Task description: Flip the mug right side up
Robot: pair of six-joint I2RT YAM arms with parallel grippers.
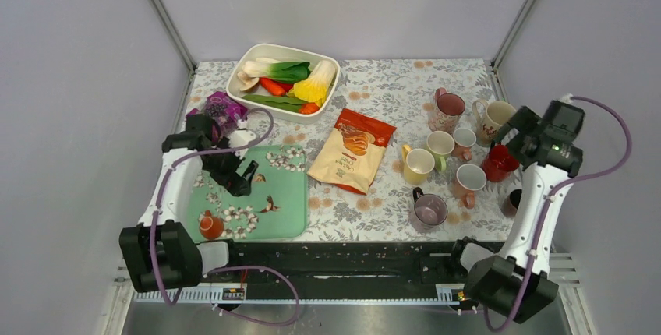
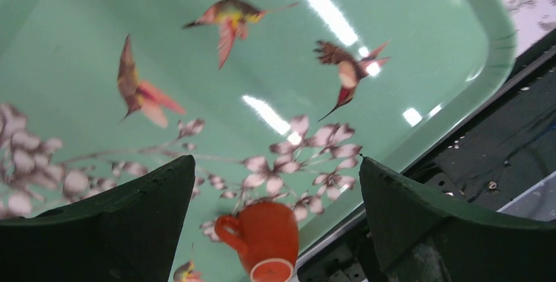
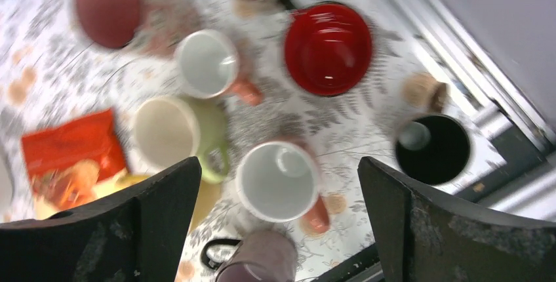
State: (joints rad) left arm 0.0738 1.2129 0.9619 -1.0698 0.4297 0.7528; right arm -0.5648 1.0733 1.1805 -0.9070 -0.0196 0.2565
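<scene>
My left jaws are spread wide above the green hummingbird tray (image 1: 287, 201) and hold nothing. The orange mug (image 2: 265, 233) stands at the tray's near left corner, seemingly base-up. My right jaws are also spread and empty, over the cluster of cups on the floral surface (image 1: 390, 93), where the red mug (image 3: 328, 47) stands mouth-up.

Grey walls (image 1: 70, 78) enclosing 3 sides, metal corner posts (image 1: 165, 17) rising at back, floral-patterned tabletop (image 1: 390, 86) sitting under even light.
</scene>
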